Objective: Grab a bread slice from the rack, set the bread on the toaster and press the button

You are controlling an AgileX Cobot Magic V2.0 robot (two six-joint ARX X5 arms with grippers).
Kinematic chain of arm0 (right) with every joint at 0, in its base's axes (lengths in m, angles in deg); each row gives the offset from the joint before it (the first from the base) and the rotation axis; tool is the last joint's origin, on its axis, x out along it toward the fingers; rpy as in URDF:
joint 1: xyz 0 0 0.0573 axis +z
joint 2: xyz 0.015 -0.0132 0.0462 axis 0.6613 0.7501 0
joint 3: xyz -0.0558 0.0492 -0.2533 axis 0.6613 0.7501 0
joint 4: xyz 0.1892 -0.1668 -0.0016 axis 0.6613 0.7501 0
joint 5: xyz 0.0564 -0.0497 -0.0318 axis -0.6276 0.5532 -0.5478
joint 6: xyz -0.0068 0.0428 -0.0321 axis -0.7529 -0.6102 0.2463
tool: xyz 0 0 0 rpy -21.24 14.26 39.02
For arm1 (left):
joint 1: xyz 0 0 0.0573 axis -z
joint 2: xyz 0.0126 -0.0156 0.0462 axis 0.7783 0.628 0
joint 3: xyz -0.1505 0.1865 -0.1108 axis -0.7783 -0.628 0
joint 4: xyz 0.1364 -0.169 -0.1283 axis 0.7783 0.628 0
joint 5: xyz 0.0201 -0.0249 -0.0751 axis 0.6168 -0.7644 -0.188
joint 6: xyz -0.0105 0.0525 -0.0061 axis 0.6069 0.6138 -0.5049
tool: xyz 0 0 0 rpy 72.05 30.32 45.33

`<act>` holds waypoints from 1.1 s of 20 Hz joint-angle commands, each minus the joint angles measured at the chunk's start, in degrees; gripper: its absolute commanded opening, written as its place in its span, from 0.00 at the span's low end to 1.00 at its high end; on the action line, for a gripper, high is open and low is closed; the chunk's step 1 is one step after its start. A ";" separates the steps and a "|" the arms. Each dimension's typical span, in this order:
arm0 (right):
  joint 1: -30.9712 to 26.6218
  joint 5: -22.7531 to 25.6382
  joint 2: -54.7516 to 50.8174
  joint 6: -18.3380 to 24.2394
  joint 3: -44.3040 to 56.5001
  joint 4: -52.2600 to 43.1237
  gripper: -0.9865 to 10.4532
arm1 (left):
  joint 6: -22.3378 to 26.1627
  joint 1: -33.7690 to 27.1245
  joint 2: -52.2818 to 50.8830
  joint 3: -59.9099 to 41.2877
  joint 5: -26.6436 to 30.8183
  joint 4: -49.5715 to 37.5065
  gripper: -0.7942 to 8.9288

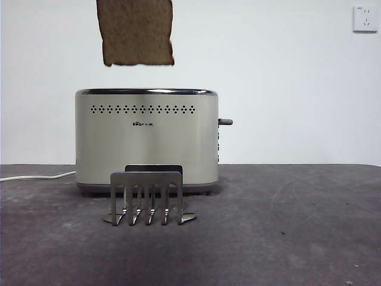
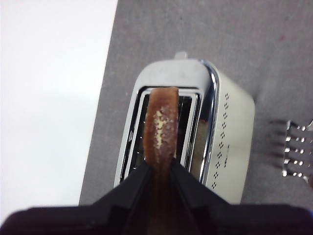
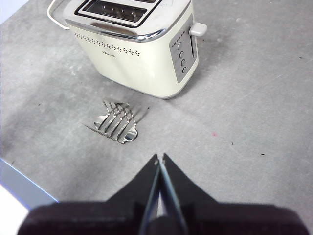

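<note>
The slice of bread (image 1: pixel 137 31) hangs in the air above the left part of the toaster (image 1: pixel 146 140), clear of its chrome top. My left gripper (image 2: pixel 160 169) is shut on the slice (image 2: pixel 160 125), held edge-on over the toaster's slots (image 2: pixel 186 122). The grey rack (image 1: pixel 146 197) stands empty in front of the toaster; it also shows in the left wrist view (image 2: pixel 293 152) and the right wrist view (image 3: pixel 116 121). The button (image 1: pixel 225 121) sticks out of the toaster's right end, raised (image 3: pixel 198 29). My right gripper (image 3: pixel 160 160) is shut and empty, above the table away from the toaster (image 3: pixel 142 44).
A white power cord (image 1: pixel 36 176) runs from the toaster to the left along the table. A white wall stands behind, with a socket (image 1: pixel 364 18) at the upper right. The table's edge (image 3: pixel 19 188) shows in the right wrist view.
</note>
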 commanded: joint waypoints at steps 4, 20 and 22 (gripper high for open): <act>0.15 -0.09 0.02 0.42 0.02 -0.09 0.08 | 3.63 -2.12 4.50 -0.26 -4.42 -1.22 0.07; 0.15 -0.11 4.98 0.46 0.04 -1.55 0.08 | 0.22 -7.72 14.38 -0.26 -10.25 -5.90 0.32; 0.15 -0.11 6.21 0.42 0.04 -3.67 0.08 | -0.74 -7.72 14.03 -0.26 -10.01 -6.97 0.35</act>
